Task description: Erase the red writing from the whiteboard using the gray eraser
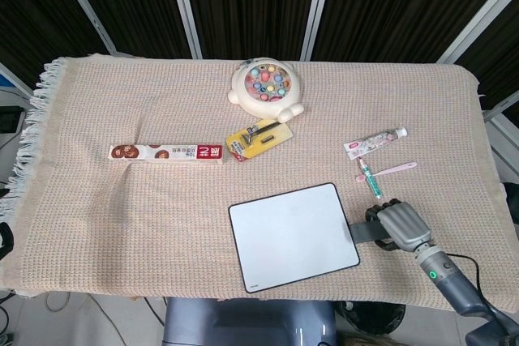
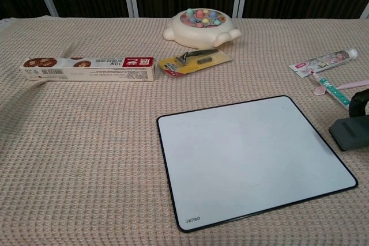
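The whiteboard [image 1: 292,235] [image 2: 248,156] lies flat near the table's front edge, and no red writing shows on its white surface. My right hand [image 1: 403,228] sits just off the board's right edge and grips the gray eraser [image 1: 364,231] [image 2: 350,131]. In the chest view the eraser is held just above the cloth at the far right, with only a dark bit of the right hand [image 2: 361,103] showing at the frame edge. A bit of my left hand shows at the head view's left edge.
A toothbrush [image 1: 388,170] and small tubes [image 1: 375,142] lie just behind my right hand. Farther back are a razor pack [image 1: 258,138], a long snack box [image 1: 165,152] and a round fishing toy [image 1: 268,87]. The woven cloth's front edge [image 1: 203,289] runs close by the board.
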Controlling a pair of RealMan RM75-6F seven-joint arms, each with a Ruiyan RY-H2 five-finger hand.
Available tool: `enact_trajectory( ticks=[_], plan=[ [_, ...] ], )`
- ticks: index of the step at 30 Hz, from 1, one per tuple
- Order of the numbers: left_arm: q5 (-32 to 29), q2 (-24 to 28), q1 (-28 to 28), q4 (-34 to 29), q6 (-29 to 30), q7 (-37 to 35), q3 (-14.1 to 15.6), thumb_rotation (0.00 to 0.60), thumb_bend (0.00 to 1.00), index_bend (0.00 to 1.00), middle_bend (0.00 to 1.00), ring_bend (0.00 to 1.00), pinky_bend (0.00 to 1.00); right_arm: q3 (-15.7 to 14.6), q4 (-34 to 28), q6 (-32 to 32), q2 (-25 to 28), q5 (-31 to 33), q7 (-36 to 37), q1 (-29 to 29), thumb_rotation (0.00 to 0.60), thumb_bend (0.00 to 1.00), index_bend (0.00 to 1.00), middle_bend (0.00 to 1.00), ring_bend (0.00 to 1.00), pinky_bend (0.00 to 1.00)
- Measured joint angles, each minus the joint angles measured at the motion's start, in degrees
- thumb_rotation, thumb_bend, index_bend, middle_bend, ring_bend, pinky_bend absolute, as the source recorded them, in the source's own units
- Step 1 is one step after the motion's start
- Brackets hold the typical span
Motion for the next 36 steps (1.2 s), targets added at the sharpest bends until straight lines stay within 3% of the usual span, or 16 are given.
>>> enact_trajectory(
  ticks=[10,13,16,18,24,28,36],
  plan=[
    [0.0,-0.3,-0.1,0.0,-0.1,0.5,0.1,0.600,0.64,0.19,0.08,0.02,0.05,2.1,8.1,-2.6,0.5,4.0,6.8,-1.2,0.600,0.44,0.63,0.54,0.49,0.35],
    [0.0,-0.2,0.0,0.0,0.0,0.5,0.1,0.600,0.64,0.19,0.08,0.02,0.05,2.4,10.3,-3.6,-0.2,4.5,8.2,-1.3,0.600,0.37,0.62,0.50,0.47,0.34],
    [-0.1,-0.2,-0.1,0.1,-0.1,0.5,0.1,0.600,0.64,0.19,0.08,0.02,0.05,2.5,11.4,-4.9,-0.7,4.7,9.1,-1.4,0.600,0.24,0.50,0.44,0.42,0.29],
    [-0.1,-0.2,-0.1,0.1,-0.1,0.5,0.1,0.600,0.64,0.19,0.08,0.02,0.05,2.5,11.5,-5.4,-0.8,4.7,9.4,-1.3,0.600,0.19,0.35,0.37,0.38,0.25],
    [0.0,-0.1,0.0,0.0,-0.1,0.4,0.1,0.600,0.64,0.19,0.08,0.02,0.05,2.6,10.5,-6.2,-0.2,4.4,9.8,-1.1,0.600,0.12,0.08,0.12,0.17,0.16],
    [-0.1,-0.1,0.0,0.0,-0.1,0.4,0.1,0.600,0.64,0.19,0.08,0.02,0.05,3.0,8.1,-6.1,1.3,4.6,9.4,-1.2,0.600,0.10,0.01,0.03,0.08,0.15],
    [0.0,-0.1,-0.1,0.0,-0.1,0.4,0.1,0.600,0.64,0.19,0.08,0.02,0.05,4.4,1.2,-2.5,5.7,5.5,7.0,-2.4,0.600,0.10,0.00,0.02,0.07,0.15]
  ],
)
